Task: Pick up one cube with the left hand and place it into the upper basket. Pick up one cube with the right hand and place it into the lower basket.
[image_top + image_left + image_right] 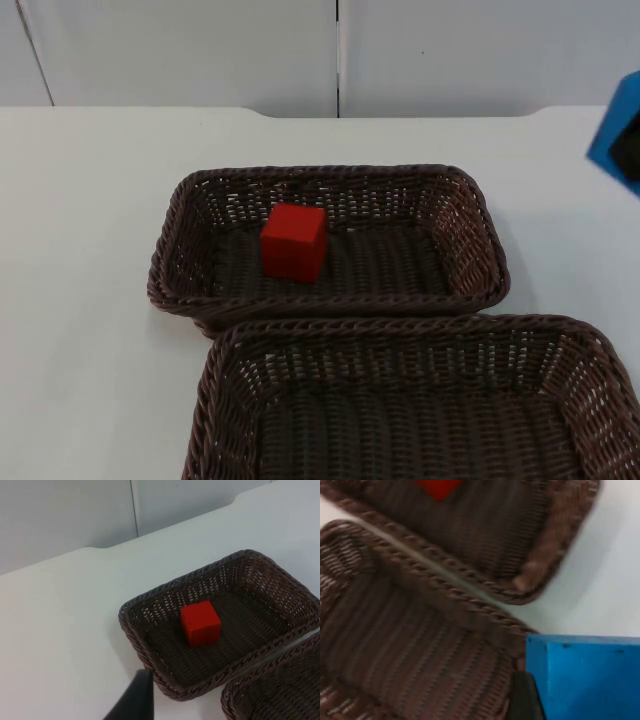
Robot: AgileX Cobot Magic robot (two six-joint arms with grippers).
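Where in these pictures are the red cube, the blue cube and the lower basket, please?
red cube (294, 243): top view, on its front face.
blue cube (585, 680): right wrist view, on its large blue face.
lower basket (400, 329): top view, on its far rim.

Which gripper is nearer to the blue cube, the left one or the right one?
Right. The right gripper holds the blue cube, lifted beside the lower basket. The left gripper hangs over the table outside the upper basket with the red cube.

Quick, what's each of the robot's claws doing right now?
Left gripper: over the table beside the upper basket; open or shut cannot be told.
Right gripper: shut on the blue cube.
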